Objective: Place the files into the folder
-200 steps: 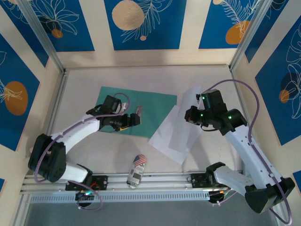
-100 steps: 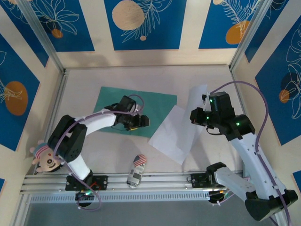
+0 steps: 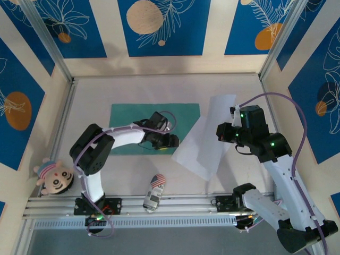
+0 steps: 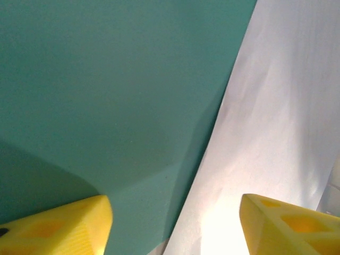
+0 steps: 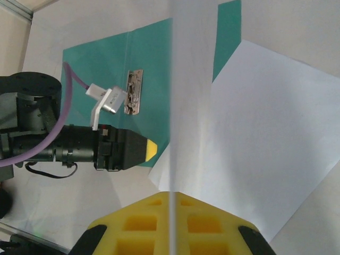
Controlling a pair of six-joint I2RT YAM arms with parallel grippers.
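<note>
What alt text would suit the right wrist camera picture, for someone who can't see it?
The right pincer is shut on a thin white paper sheet, seen edge-on up the middle. Beyond are a flat teal-green card folder, a second white sheet beside it, and the left pincer at the folder's edge.

Pale grey table (image 3: 159, 87), walled on the left, far and right sides, with a metal rail along the near edge. Green folder (image 3: 127, 119) lies open and flat left of centre, and one white sheet (image 3: 199, 151) lies flat and skewed just right of it, its left corner touching the folder's near right corner; overlap there can't be told. Toy car (image 3: 154, 192) with a stars-and-stripes top sits near the near edge at centre, well apart from the doll (image 3: 53, 178) in the near left corner.
</note>
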